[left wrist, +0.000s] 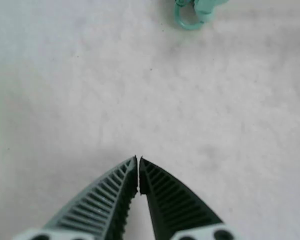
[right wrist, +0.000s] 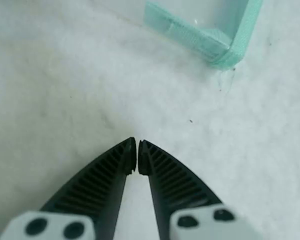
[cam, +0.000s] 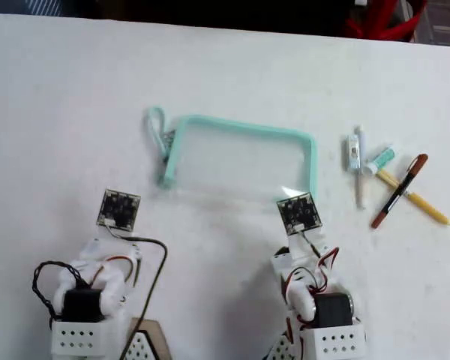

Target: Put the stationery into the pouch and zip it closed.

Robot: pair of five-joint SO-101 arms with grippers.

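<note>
Both jaws, L & R, pressed together, teal pouch point(cam: 240, 127) on table point(cam: 75, 75), stationery point(cam: 398, 191) beside, labels unreadable.

L tool point(left wrist: 138, 161) & R tool point(right wrist: 137, 144) both closed.

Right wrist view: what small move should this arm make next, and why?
Probably swing the right gripper over to the stationery. Its jaws are shut and empty above the table, beside a corner of the pouch, while the stationery lies loose outside the pouch, on that arm's side.
</note>
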